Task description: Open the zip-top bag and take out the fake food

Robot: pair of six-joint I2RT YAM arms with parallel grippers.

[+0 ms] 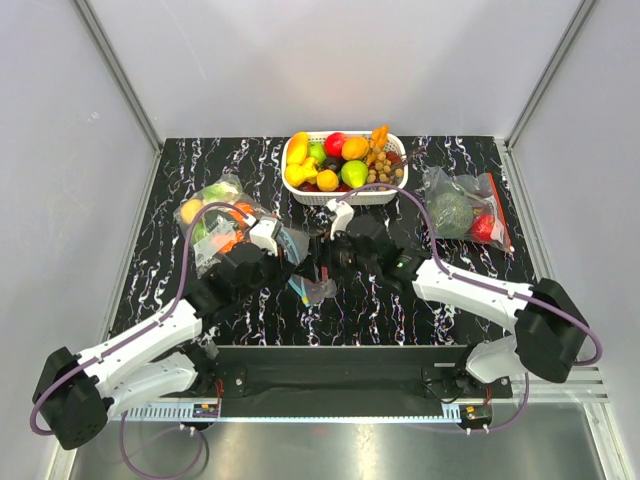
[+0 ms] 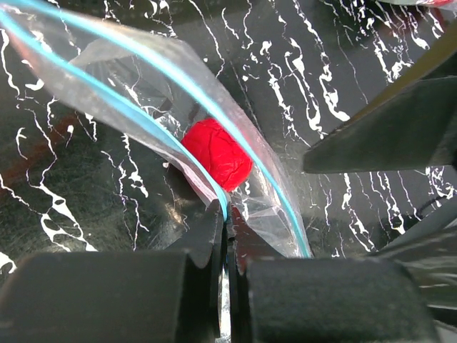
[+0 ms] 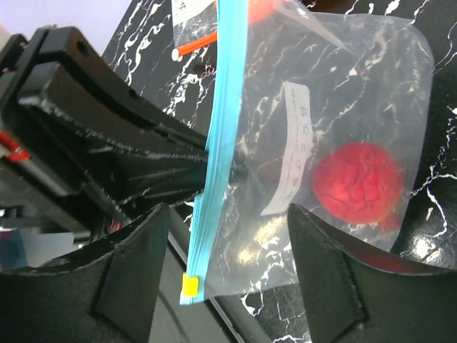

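The zip-top bag (image 3: 300, 143) is clear with a teal-blue zip strip (image 3: 220, 143) and a yellow tab at its end. It hangs between the two arms above the black marbled table (image 1: 400, 310). Inside it lies the fake food, a glossy red round fruit (image 3: 357, 182) (image 2: 216, 153). My left gripper (image 2: 228, 229) is shut on the teal strip at the bag's mouth. My right gripper (image 3: 228, 271) is open, one finger on each side of the bag's lower corner, not touching it. In the top view both grippers meet at the bag (image 1: 313, 290).
A white basket (image 1: 340, 198) of mixed fruit stands at the back centre. A clear bag with an orange-red zip (image 1: 465, 210) lies at the back right. Another filled clear bag (image 1: 220, 215) lies at the left, close to my left arm.
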